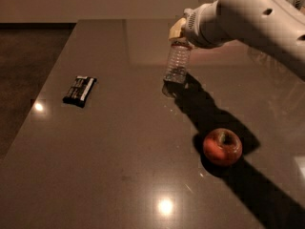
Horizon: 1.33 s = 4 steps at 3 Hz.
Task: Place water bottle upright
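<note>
The water bottle is a small clear ribbed plastic bottle. It stands nearly upright with its base on or just above the brown table, at the back middle. My gripper comes in from the upper right and is shut on the bottle's neck, hiding the cap. The white arm stretches off to the right edge of the camera view.
A red apple lies to the front right of the bottle, in the arm's shadow. A dark snack bar lies at the left. The table's left edge drops to a dark floor.
</note>
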Each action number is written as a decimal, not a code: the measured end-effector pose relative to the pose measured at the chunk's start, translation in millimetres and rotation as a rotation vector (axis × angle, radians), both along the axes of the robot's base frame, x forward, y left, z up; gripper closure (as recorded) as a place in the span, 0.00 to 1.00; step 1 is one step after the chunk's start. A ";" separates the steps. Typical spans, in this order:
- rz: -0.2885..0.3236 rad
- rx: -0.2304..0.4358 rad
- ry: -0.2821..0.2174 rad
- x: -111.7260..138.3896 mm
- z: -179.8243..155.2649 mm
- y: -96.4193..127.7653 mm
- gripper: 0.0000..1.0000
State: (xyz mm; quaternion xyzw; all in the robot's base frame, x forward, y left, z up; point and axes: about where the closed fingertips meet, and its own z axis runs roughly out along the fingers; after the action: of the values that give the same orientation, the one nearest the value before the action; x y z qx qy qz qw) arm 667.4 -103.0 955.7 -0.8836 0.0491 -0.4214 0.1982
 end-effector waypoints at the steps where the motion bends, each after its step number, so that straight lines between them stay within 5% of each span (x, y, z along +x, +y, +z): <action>1: -0.027 -0.010 -0.125 9.3 0.0 3.2 1.00; 2: -0.054 0.063 -0.276 25.5 34.8 7.7 1.00; 3: -0.054 0.125 -0.344 28.9 55.7 15.6 1.00; 4: -0.054 0.126 -0.344 28.9 55.7 15.6 1.00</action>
State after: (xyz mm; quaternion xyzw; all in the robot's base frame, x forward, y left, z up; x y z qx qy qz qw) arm 696.2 -87.4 1011.4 -0.7828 0.0643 -0.5675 0.2472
